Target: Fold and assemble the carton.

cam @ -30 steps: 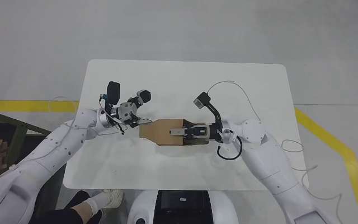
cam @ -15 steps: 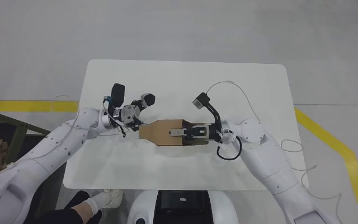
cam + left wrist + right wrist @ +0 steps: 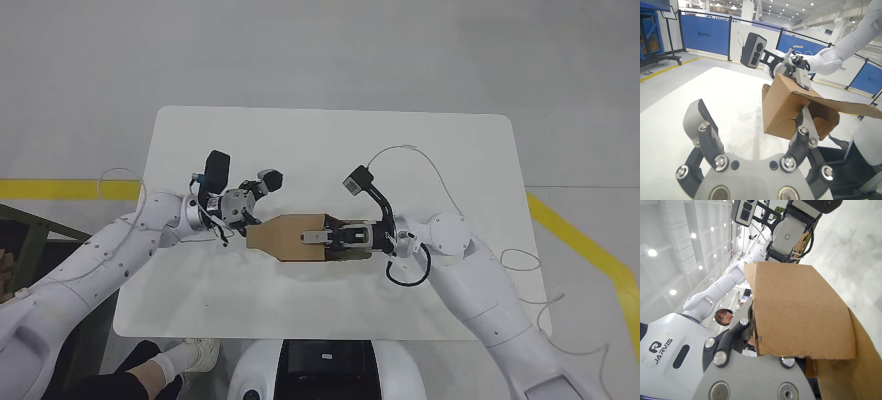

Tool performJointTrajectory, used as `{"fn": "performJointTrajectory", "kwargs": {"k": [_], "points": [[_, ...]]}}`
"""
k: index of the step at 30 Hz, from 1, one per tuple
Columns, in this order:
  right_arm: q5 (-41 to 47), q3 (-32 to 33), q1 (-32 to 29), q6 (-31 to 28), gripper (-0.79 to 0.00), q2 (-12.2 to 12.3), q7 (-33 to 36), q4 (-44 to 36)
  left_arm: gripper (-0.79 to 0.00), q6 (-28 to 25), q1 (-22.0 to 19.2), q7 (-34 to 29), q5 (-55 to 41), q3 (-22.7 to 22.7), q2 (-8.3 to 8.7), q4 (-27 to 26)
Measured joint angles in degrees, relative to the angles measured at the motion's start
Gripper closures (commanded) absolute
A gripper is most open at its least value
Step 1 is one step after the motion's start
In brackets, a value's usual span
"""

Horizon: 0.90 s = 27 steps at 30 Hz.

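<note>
The carton [image 3: 275, 238] was held mid-frame in the top view above the white table [image 3: 450, 160]. The right gripper [image 3: 320, 237] pinched its top panel. The left gripper [image 3: 255, 205] was spread wide, one finger [image 3: 806, 118] tucked into the carton's open end.

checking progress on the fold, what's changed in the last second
The left pincer shifted toward the open end of the carton and turned a little. It is open, with one finger now at the opening. The right pincer kept its grip on the carton, which barely moved.
</note>
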Motion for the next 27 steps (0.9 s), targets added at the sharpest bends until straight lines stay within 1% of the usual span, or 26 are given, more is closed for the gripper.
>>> {"fn": "performJointTrajectory", "kwargs": {"k": [18,27], "points": [[-0.7,-0.1,0.2,0.3,0.000,0.1,0.6,-0.2,-0.785,0.0,0.4,0.0,-0.1,-0.6,-0.67,0.9],[-0.9,-0.2,0.2,0.3,0.000,0.1,0.4,-0.5,-0.785,0.0,0.6,0.0,0.3,-1.1,-0.72,0.9]]}}
